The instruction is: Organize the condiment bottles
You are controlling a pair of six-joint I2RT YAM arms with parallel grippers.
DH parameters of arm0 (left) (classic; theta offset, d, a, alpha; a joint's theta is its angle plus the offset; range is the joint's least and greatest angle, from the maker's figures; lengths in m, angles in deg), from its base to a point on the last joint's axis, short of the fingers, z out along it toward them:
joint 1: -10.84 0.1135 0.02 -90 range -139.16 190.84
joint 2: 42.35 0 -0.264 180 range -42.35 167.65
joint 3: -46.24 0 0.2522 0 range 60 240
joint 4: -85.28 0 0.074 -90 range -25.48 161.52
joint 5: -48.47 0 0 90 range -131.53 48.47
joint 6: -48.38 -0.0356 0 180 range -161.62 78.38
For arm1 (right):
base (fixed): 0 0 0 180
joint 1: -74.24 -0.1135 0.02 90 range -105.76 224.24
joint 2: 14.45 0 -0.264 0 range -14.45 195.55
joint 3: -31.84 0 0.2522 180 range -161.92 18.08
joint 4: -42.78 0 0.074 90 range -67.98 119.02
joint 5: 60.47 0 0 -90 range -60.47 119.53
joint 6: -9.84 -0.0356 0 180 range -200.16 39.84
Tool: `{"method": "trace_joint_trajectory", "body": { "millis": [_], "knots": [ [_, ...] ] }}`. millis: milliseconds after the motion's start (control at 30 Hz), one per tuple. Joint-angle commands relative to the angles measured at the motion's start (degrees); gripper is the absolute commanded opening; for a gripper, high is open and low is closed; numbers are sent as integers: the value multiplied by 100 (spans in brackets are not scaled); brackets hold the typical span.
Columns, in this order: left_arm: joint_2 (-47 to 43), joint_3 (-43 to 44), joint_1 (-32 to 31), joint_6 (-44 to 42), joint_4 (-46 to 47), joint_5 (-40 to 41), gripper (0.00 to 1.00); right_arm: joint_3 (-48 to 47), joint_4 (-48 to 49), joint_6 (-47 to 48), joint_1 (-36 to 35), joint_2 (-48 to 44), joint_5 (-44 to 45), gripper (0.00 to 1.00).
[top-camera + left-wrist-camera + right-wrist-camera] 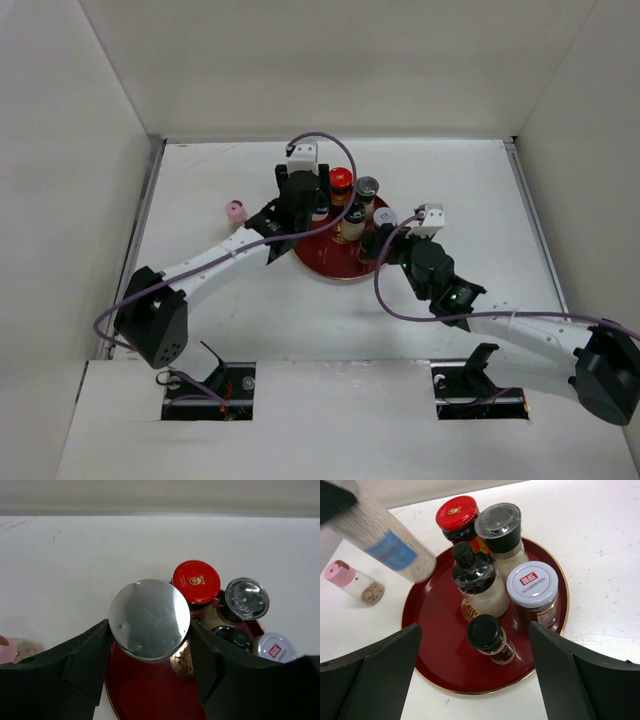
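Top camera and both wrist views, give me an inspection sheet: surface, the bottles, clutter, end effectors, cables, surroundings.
Surface: white table; red plate near its middle.
Job's things: on the plate stand red-capped jar, grey-lidded grinder, black-topped bottle, white-capped jar and small black-capped bottle; pink-capped bottle is off the plate, on the table.
Clutter: nothing seen.
End effectors: left end effector shut on silver-capped shaker at the plate's edge; right end effector open, holding nothing, facing the plate.
Cables: purple cables run along both arms; one arcs over the bottles in the top view.
Surroundings: white walls on three sides.
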Motion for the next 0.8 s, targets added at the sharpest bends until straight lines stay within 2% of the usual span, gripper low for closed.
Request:
{"method": "trace_joint_trajectory", "body": {
  "millis": [0, 433, 567, 667, 767],
  "knots": [
    [166, 39, -18, 74, 552, 16, 43, 59, 390, -165, 127, -227, 38, 94],
    [1063, 57, 87, -32, 1097, -80, 45, 51, 338, -227, 216, -140, -15, 94],
    [1142, -57, 79, -67, 1220, -37, 57, 33, 338, -227, 224, -105, -15, 94],
    [1055, -171, 70, -84, 1238, 16, 79, 33, 338, -227, 216, -105, -15, 95],
    [766, -338, 52, -84, 1264, 25, 90, 33, 329, -227, 216, -122, -15, 96]
  ]
}}
